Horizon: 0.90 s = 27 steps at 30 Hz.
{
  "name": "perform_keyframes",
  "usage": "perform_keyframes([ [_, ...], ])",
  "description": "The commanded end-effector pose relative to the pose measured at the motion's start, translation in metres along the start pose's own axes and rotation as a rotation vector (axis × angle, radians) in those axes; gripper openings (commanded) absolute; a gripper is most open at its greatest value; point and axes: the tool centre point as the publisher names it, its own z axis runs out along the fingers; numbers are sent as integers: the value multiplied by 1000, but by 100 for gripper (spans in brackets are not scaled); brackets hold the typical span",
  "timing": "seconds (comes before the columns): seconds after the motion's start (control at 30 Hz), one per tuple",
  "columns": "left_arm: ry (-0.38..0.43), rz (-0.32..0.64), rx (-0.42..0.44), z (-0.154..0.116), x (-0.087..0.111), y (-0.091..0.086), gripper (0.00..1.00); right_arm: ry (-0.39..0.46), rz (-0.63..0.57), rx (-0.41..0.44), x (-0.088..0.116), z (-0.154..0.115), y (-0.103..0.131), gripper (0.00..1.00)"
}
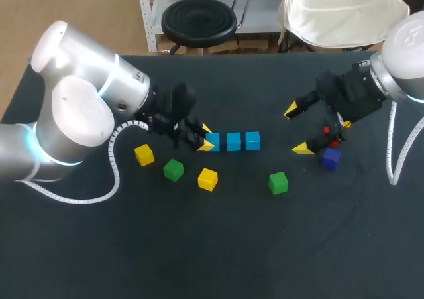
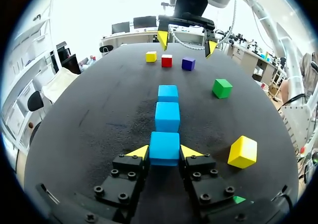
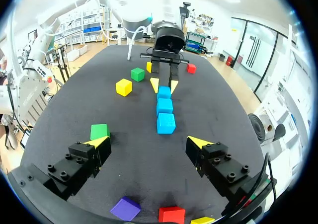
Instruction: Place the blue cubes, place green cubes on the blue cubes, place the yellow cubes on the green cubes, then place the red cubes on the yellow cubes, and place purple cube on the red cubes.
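Three blue cubes lie in a row mid-table. My left gripper is shut on the end blue cube, which is a small gap away from the middle blue cube; the third blue cube follows. My right gripper hangs wide open and empty past the row's other end. Close under it are a purple cube, a red cube and a partly hidden yellow cube.
Nearer the front edge lie a yellow cube, a green cube, another yellow cube and another green cube. A second red cube sits beside my left arm, hidden in the head view.
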Motion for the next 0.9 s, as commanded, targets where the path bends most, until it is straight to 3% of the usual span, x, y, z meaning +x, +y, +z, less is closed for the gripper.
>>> perform_keyframes([
  [0.03,4,-2,2,1,2,3,0,-2,-1,0,0,0,0,100],
  [0.9,9,-1,5,-1,-2,-1,0,-2,-1,0,0,0,0,100],
])
